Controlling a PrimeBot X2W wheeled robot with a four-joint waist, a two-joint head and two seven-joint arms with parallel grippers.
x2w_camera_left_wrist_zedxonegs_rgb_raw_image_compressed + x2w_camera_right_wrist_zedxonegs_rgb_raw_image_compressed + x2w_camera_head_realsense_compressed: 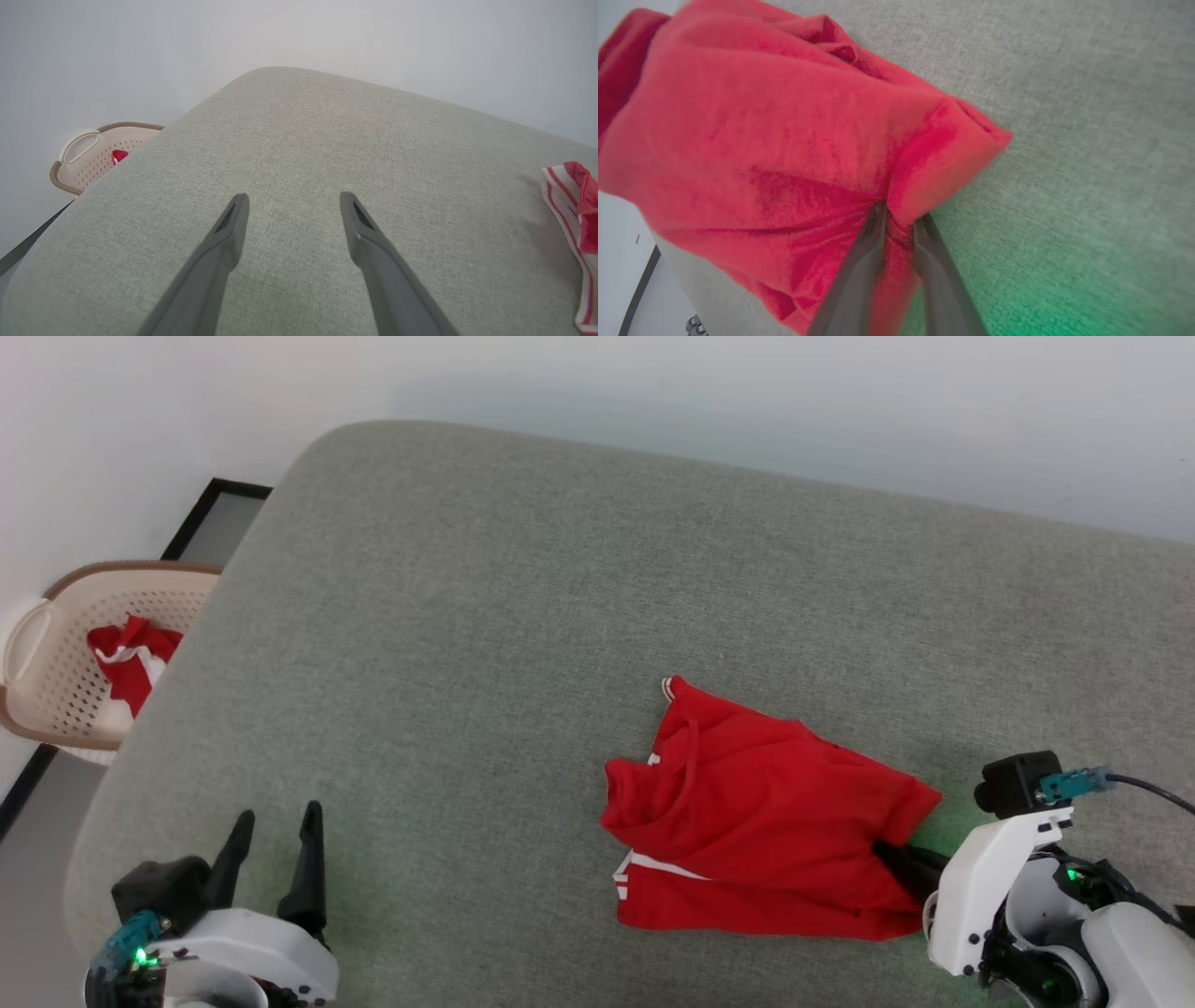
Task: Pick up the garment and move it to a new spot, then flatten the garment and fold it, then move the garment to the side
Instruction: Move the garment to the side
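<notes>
Okay, garment (766, 821) crumpled on cushion (448, 616), right side; right gripper (899, 218) tips buried under cloth in head view, right wrist view shows them pinching a red fold; left gripper (278, 814) wide, empty

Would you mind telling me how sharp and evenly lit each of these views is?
Head view: sharp and evenly lit, with a green glow on the cushion beside the right gripper. Left wrist view: crisp, wide-angle bowing of the cushion's edge. Right wrist view: garment and fingers blurred, green cast lower right.
</notes>
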